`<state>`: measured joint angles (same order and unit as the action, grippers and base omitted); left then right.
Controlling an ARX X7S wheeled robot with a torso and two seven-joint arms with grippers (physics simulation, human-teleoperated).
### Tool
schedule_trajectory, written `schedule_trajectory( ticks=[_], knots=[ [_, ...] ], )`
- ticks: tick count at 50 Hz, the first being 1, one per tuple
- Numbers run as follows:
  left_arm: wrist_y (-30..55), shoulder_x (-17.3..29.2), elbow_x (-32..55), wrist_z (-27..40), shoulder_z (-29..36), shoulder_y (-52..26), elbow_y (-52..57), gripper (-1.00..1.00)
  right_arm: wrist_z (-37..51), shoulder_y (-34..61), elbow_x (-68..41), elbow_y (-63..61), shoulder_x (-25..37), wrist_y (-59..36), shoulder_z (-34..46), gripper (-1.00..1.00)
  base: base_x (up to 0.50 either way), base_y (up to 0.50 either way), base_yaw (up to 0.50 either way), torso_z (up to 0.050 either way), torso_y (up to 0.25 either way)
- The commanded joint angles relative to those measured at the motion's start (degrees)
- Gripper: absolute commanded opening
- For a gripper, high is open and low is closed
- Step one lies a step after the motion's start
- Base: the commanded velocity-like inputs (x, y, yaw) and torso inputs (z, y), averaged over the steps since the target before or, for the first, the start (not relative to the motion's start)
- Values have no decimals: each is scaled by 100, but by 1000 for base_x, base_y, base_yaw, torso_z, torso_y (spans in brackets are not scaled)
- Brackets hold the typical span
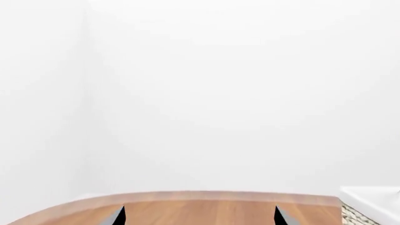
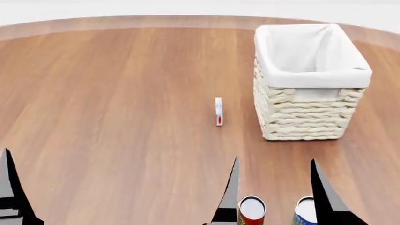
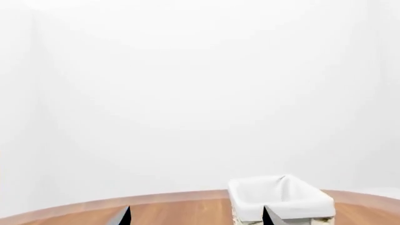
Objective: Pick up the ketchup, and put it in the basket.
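I cannot pick out the ketchup for certain. A slim white and red thing point(image 2: 218, 111) sits on the wooden table point(image 2: 112, 103) just left of the basket, too small to identify. The basket point(image 2: 304, 112), pale wicker with a white liner, stands at the back right and also shows as the basket point(image 3: 281, 199) in the right wrist view. My right gripper point(image 2: 275, 197) is open at the near edge, well short of both, with two cans between its fingers. My left gripper point(image 1: 200, 218) is open too, over bare wood. Only one left finger point(image 2: 9, 187) shows in the head view.
Two cans stand at the near edge between the right gripper's fingers: a red-green can point(image 2: 252, 210) and a blue can point(image 2: 305, 211). White walls rise beyond the table's curved far edge point(image 2: 156, 19).
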<state>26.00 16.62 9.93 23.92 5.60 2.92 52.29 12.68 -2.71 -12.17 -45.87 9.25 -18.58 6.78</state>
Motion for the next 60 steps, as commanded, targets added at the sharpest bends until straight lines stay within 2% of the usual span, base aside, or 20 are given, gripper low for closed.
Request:
schedule_trajectory(
  ticks=[1,42,45,49,60],
  knots=[
    [-123,-71,1,-178,-11,-29,-172,100,-115,-11,-19,95,-39,87,-150,100,500,0,0,0,0],
    [-74,43,210,-29,43,-61,-165,100,67,3,-166,320,133,165,11,100,496,1,0,0,1],
    [-66,53,231,-18,37,-67,-164,100,-108,-123,-339,358,135,564,-32,100,35,8,0,0,0],
    [-61,68,247,0,32,-66,-149,100,-71,-127,-442,361,137,506,-61,100,0,0,0,0,0],
    [-125,101,268,30,40,-58,-203,100,-30,-116,-495,411,160,543,-26,100,-198,-500,0,0,0]
  ],
)
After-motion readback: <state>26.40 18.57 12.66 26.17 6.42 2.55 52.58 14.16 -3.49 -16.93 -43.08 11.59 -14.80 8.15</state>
